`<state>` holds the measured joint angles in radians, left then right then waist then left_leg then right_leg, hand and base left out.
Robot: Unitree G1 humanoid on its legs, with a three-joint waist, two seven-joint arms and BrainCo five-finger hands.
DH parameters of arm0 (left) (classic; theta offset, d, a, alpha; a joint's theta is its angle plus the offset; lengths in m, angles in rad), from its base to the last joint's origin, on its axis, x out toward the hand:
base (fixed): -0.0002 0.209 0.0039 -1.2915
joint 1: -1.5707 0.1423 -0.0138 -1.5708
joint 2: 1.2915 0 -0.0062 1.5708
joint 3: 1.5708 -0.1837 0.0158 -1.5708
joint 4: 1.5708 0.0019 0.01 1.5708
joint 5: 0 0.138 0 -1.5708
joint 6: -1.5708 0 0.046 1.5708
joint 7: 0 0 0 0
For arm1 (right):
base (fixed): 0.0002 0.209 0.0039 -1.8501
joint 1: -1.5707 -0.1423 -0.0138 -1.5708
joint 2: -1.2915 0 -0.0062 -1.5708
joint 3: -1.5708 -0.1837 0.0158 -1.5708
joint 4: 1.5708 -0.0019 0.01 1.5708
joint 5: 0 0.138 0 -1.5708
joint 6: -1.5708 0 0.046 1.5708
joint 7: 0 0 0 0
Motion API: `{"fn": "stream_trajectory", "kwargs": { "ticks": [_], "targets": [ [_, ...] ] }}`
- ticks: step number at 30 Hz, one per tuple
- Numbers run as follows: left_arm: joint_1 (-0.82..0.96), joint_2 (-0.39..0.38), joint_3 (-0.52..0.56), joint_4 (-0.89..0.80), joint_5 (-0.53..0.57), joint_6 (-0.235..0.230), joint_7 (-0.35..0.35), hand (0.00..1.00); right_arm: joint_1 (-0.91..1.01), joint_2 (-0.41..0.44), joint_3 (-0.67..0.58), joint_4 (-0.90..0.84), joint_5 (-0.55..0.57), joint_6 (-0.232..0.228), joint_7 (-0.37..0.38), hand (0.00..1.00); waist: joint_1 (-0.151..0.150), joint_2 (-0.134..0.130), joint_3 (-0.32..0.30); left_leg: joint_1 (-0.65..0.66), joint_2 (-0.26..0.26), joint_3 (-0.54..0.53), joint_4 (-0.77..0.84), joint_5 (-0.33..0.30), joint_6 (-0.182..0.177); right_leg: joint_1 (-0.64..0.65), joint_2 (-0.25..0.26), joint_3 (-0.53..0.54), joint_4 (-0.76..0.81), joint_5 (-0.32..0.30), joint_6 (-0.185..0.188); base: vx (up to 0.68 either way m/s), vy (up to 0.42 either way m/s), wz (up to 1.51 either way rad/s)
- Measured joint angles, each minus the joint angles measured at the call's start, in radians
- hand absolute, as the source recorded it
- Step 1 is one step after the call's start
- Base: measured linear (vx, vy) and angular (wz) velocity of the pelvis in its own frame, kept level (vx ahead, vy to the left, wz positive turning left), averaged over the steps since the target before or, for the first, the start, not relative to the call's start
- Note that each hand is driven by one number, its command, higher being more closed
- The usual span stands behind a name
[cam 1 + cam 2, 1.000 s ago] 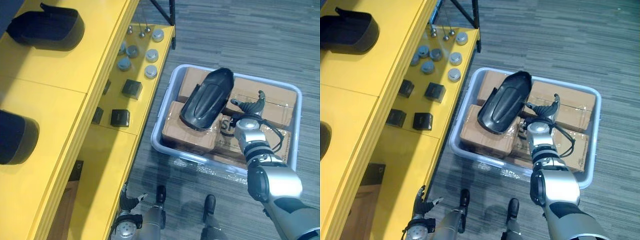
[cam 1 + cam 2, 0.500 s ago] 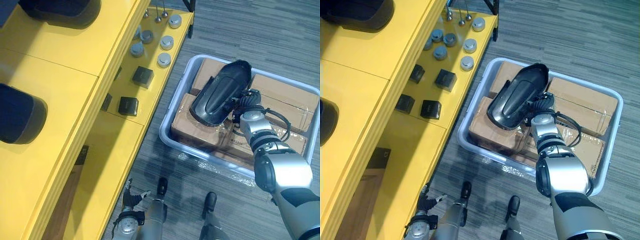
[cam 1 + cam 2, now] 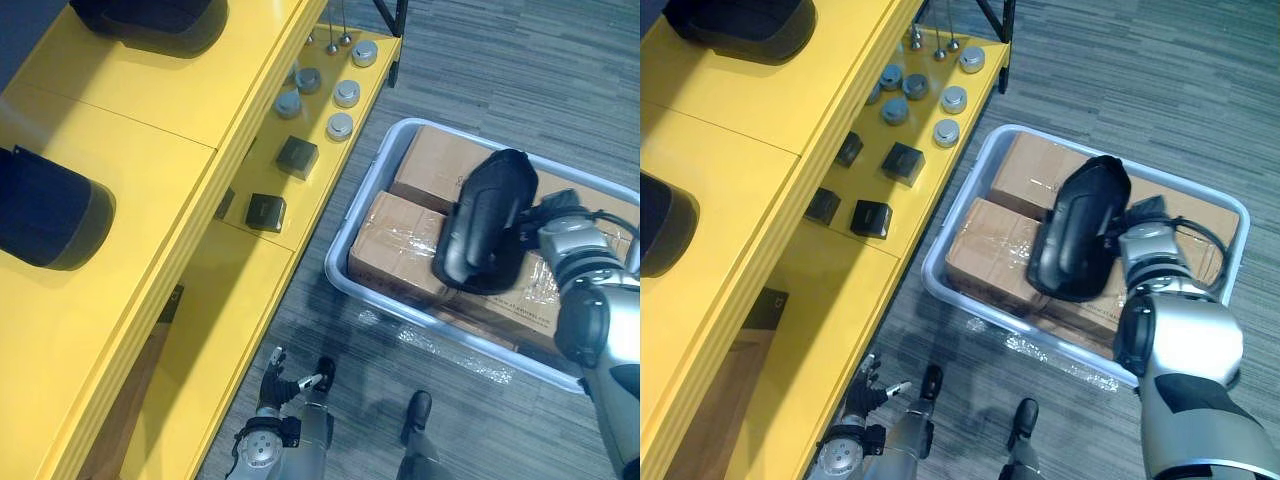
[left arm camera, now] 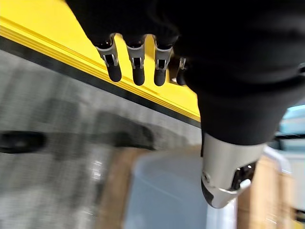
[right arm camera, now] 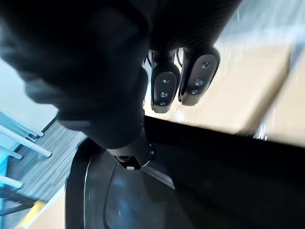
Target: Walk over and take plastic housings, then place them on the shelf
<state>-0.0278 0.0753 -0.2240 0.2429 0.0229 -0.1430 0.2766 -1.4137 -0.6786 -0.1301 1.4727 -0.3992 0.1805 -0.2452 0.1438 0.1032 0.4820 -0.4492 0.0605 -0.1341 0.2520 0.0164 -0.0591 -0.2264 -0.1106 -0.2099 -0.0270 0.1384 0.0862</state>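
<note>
You seem to be in a stockroom: yellow shelving [image 3: 130, 110] of small parts [image 3: 340, 125] left of your right hand [image 5: 164, 88], a grey bin [image 3: 342, 248] of boxes [image 3: 400, 240] beneath it.

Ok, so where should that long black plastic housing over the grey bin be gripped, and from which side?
Its long side rim, about mid-length, from the robot's right. The long black plastic housing has a smooth rounded back, likely slippery; the thin rim lets thumb and fingers pinch across it, as the right robot hand does above the grey plastic bin.
</note>
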Motion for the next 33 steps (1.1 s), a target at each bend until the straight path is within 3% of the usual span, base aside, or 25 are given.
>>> {"fn": "stream_trajectory", "kwargs": {
  "ticks": [4, 8, 13, 14, 17, 20, 23, 33],
  "targets": [
    [-0.042, 0.006, 0.001, -0.111, 0.000, -0.003, 0.001, 0.00, 0.020, -0.009, 0.124, -0.090, -0.044, -0.031, -0.022, 1.00, -0.028, 0.000, 0.000, 0.018, 0.011, 0.022, -0.007, 0.000, -0.001, 0.004, 0.004, 0.012, 0.000, 0.000, 0.000, 0.01, -0.013, -0.14],
    [-0.191, 0.035, 0.003, -0.156, -0.012, -0.012, 0.011, 0.00, 0.090, -0.013, 0.215, -0.209, -0.062, -0.080, -0.043, 1.00, -0.047, -0.001, 0.000, 0.023, 0.026, 0.030, -0.024, 0.010, -0.010, -0.003, 0.014, 0.022, 0.000, 0.000, 0.000, 0.01, -0.026, -0.08],
    [-0.440, 0.049, -0.002, -0.083, -0.208, -0.050, 0.028, 0.00, 0.112, 0.012, 0.296, -0.292, -0.082, -0.110, -0.054, 1.00, -0.071, -0.005, 0.000, 0.045, 0.035, 0.054, -0.078, 0.041, -0.017, -0.020, 0.018, 0.041, 0.001, 0.008, -0.009, 0.02, -0.012, -0.14],
    [-0.514, 0.053, -0.013, -0.026, -0.292, -0.055, 0.023, 0.00, 0.113, 0.028, 0.309, -0.306, -0.083, -0.116, -0.054, 0.00, -0.083, -0.008, 0.001, 0.050, 0.040, 0.055, -0.090, 0.046, -0.019, -0.021, 0.019, 0.042, 0.000, 0.009, -0.010, 0.02, -0.019, -0.05],
    [-0.672, 0.051, -0.079, 0.102, -0.464, -0.061, 0.007, 0.00, 0.113, 0.065, 0.307, -0.311, -0.081, -0.117, -0.060, 0.00, -0.099, -0.022, 0.001, 0.062, 0.046, 0.064, -0.119, 0.062, -0.023, -0.028, 0.025, 0.054, 0.001, 0.012, -0.013, 0.03, -0.008, -0.07],
    [-0.755, 0.024, -0.115, 0.144, -0.533, -0.061, 0.007, 0.00, 0.112, 0.105, 0.291, -0.305, -0.077, -0.116, -0.071, 0.00, -0.110, -0.036, 0.000, 0.062, 0.049, 0.081, -0.144, 0.077, -0.025, -0.049, 0.027, 0.066, 0.000, 0.018, -0.015, 0.02, 0.011, -0.15],
    [-0.769, -0.002, -0.118, 0.144, -0.563, -0.061, 0.007, 0.00, 0.112, 0.125, 0.286, -0.268, -0.045, -0.115, -0.092, 0.00, -0.125, -0.036, 0.001, 0.064, 0.050, 0.081, -0.152, 0.081, -0.028, -0.052, 0.029, 0.065, 0.001, 0.019, -0.015, 0.00, 0.006, -0.01],
    [-0.751, -0.028, -0.165, 0.144, -0.578, -0.060, 0.008, 0.00, 0.123, 0.109, 0.209, -0.154, -0.037, -0.115, -0.132, 0.00, -0.121, -0.034, 0.001, 0.015, 0.042, 0.045, -0.232, 0.146, -0.028, -0.121, 0.023, 0.030, 0.008, 0.018, -0.015, -0.01, 0.020, 0.09]
  ]
}}
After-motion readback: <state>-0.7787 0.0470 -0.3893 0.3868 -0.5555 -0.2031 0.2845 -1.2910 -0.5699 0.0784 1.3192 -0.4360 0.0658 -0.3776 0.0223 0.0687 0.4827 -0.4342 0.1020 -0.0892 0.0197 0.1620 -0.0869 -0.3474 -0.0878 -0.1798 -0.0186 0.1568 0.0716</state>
